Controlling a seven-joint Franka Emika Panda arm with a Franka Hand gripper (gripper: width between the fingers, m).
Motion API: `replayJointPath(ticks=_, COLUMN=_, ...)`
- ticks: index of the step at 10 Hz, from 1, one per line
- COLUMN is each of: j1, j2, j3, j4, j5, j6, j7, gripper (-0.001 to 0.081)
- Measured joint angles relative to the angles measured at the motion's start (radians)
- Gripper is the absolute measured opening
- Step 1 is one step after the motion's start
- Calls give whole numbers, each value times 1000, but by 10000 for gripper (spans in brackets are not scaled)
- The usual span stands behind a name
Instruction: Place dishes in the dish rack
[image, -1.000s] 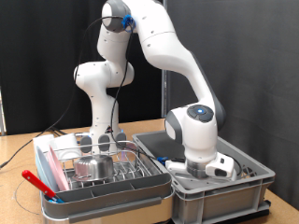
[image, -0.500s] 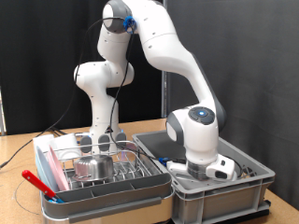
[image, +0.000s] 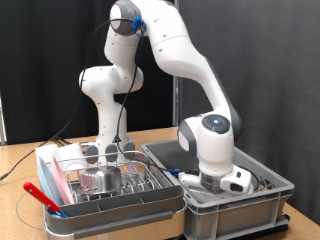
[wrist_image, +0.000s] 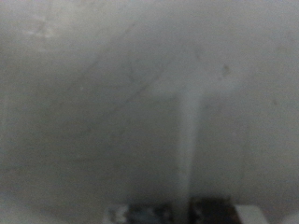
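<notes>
One gripper (image: 205, 186) lowered deep inside grey bin (image: 262, 188); jaw state cannot be told, view blurred. Dish rack (image: 110, 180), well apart from jaws, holds pink plate (image: 57, 180), steel cup (image: 99, 178). Slow, blind-safe descent advised.

Exterior view evenly lit, sharp, wrist view dim, grey, blurred

Nothing here can be read. The white robot arm (image: 190, 70) carries no legible lettering or logo from the exterior view, and the dish rack (image: 105, 180) and grey plastic bin (image: 250, 195) show no labels or numbers. The wrist view is a grey blur with no legible marks on it.
</notes>
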Motion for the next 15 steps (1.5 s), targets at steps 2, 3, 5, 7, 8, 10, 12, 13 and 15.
replayJointPath(ticks=2, j1=-2, j2=0, j3=2, j4=3, j5=11, j6=-11, j7=0, gripper=9)
replayJointPath(ticks=3, j1=-6, j2=0, j3=5, j4=10, j5=29, j6=-42, j7=0, gripper=9)
replayJointPath(ticks=5, j1=-25, j2=-1, j3=20, j4=24, j5=86, j6=-100, j7=-20, gripper=1)
replayJointPath(ticks=7, j1=-57, j2=-16, j3=47, j4=23, j5=152, j6=-115, j7=-80, gripper=1)
replayJointPath(ticks=8, j1=-69, j2=-33, j3=58, j4=16, j5=180, j6=-110, j7=-111, gripper=1)
replayJointPath(ticks=10, j1=-86, j2=-80, j3=65, j4=2, j5=213, j6=-112, j7=-149, gripper=1)
replayJointPath(ticks=12, j1=-91, j2=-116, j3=65, j4=-4, j5=235, j6=-63, j7=-156, gripper=1)
replayJointPath(ticks=13, j1=-89, j2=-122, j3=61, j4=-7, j5=229, j6=-17, j7=-143, gripper=1)
replayJointPath(ticks=15, j1=-82, j2=-123, j3=52, j4=-17, j5=205, j6=42, j7=-128, gripper=1)
